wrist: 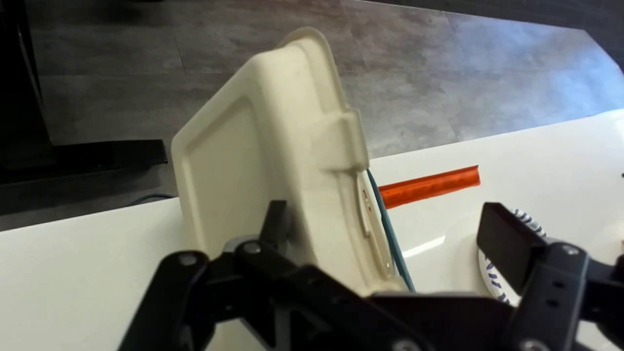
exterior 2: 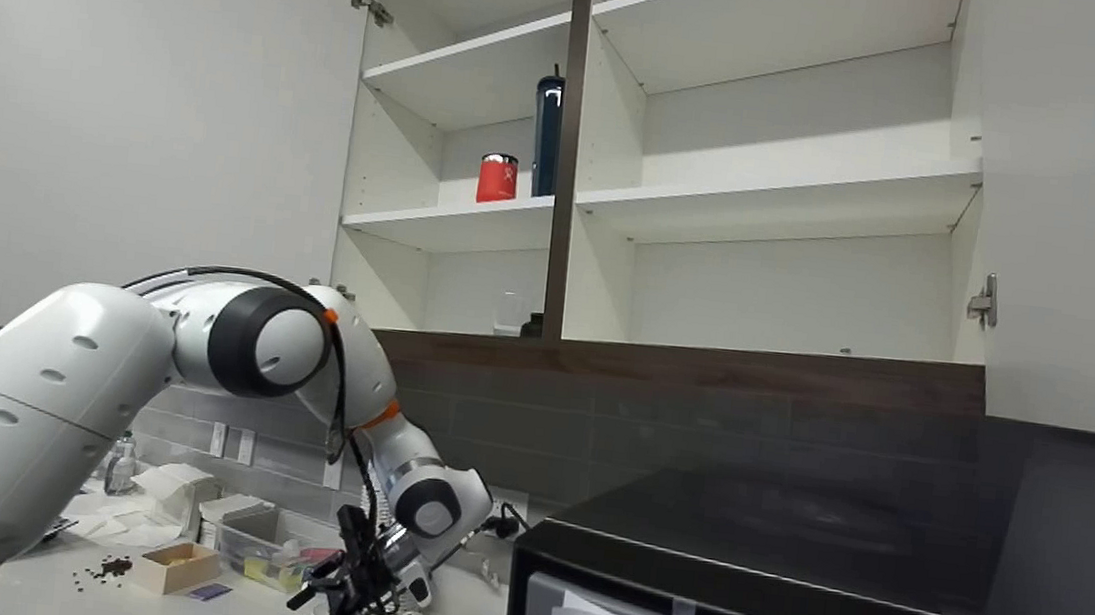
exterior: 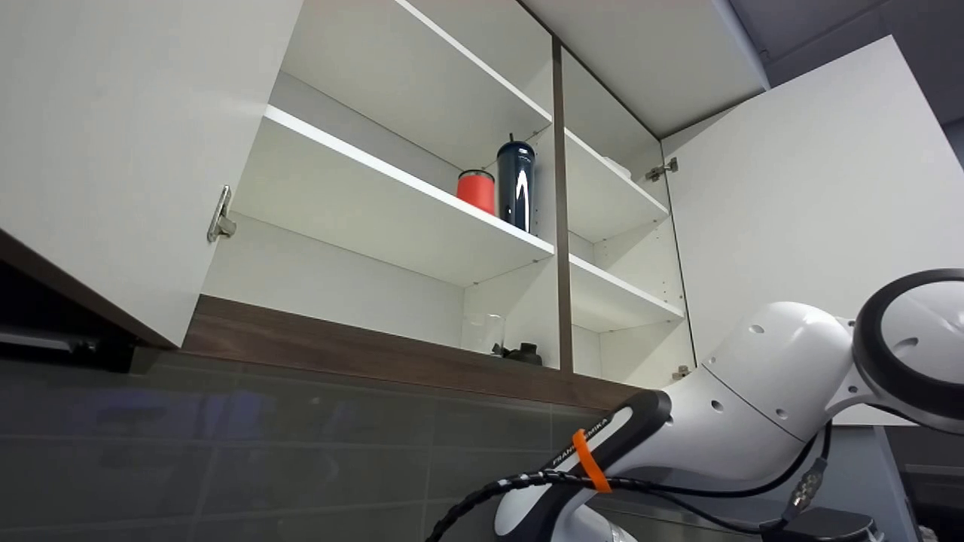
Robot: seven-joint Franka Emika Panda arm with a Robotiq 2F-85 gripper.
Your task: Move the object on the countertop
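Observation:
A cream plastic container [wrist: 321, 195] with a teal edge [wrist: 390, 234] stands tilted on its side on the white countertop [wrist: 73, 278] in the wrist view. My gripper [wrist: 387, 219] is open. Its left finger overlaps the container's broad face, and I cannot tell if it touches. Its right finger stands apart, with a gap between it and the teal edge. The gripper [exterior 2: 329, 593] also shows low over the counter in an exterior view, where I cannot make out the container. The gripper lies below an exterior view that shows only the upper arm [exterior: 738, 406].
An orange strip [wrist: 429, 186] and a blue-and-white patterned dish [wrist: 493, 278] lie right of the container. A black oven [exterior 2: 736, 537], clear bin [exterior 2: 233, 544] and wooden box [exterior 2: 176, 568] stand nearby. Open cabinets above hold a red cup [exterior: 476, 192] and dark bottle [exterior: 515, 184].

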